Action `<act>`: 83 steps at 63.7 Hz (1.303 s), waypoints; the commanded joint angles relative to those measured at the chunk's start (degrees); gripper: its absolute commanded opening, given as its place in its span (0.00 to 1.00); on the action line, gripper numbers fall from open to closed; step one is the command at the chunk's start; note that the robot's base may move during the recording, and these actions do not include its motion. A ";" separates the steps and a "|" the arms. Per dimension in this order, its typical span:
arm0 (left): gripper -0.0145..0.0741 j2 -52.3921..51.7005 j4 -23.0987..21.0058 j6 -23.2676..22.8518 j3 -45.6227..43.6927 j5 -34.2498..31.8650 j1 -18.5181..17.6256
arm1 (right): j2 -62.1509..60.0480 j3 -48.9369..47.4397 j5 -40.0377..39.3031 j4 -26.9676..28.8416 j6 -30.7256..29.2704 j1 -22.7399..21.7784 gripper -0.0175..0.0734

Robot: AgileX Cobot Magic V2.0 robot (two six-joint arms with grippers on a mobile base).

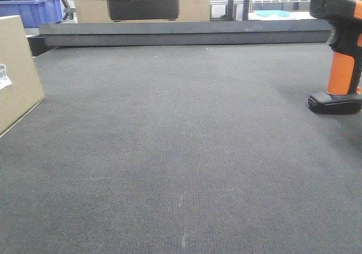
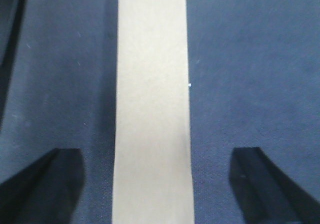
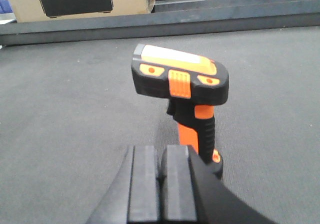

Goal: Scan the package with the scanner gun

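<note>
The package (image 1: 17,73), a plain tan cardboard box with a bit of white label, stands at the far left edge of the front view. From above, its narrow tan top face (image 2: 152,104) runs between the two dark fingers (image 2: 50,184) of my left gripper (image 2: 152,184), which is open with a gap of mat on each side. The scanner gun (image 1: 342,56), with an orange handle and black head, stands upright on its foot at the right. My right gripper (image 3: 162,179) is shut and empty, just short of the scanner gun (image 3: 182,79).
A dark raised ledge (image 1: 186,33) runs along the back of the grey mat. Behind it stand a bigger cardboard box with a black panel (image 1: 141,5) and a blue crate (image 1: 34,8).
</note>
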 commanded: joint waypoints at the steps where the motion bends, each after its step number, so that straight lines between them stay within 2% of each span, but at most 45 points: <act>1: 0.54 -4.84 0.30 -0.53 1.84 -0.62 0.17 | -1.25 -0.32 3.00 -0.63 -0.63 -0.01 0.01; 13: 0.03 -14.93 -0.15 -0.53 11.00 -8.97 0.17 | -5.83 -0.73 10.67 -1.58 -0.62 -0.36 0.01; 21: 0.05 -20.47 -0.70 -0.53 18.15 -13.33 0.17 | -9.11 -0.73 13.79 -2.54 -0.62 -4.26 0.01; 30: 0.05 -28.69 -2.18 -0.53 29.07 -24.38 0.17 | -14.16 -0.04 14.35 -2.54 -0.62 -9.72 0.01; 42: 0.05 -40.91 -4.71 -0.62 42.38 -38.21 0.17 | -21.52 5.54 11.63 -2.96 -0.62 -10.27 0.01; 52: 0.05 -51.83 -4.50 -0.62 50.47 -44.94 0.17 | -27.84 8.92 11.63 -2.96 -0.62 -10.27 0.01; 60: 0.05 -60.21 -0.11 -0.62 53.96 -45.25 0.17 | -31.68 9.52 12.37 -2.96 -0.62 -10.27 0.01; 69: 0.05 -66.55 3.75 -0.62 54.41 -42.79 0.17 | -32.91 9.52 13.66 -2.96 -0.62 -10.27 0.01; 83: 0.05 -69.62 4.73 -0.62 54.41 -42.47 0.17 | -32.91 9.52 13.44 -2.96 -0.62 -10.27 0.01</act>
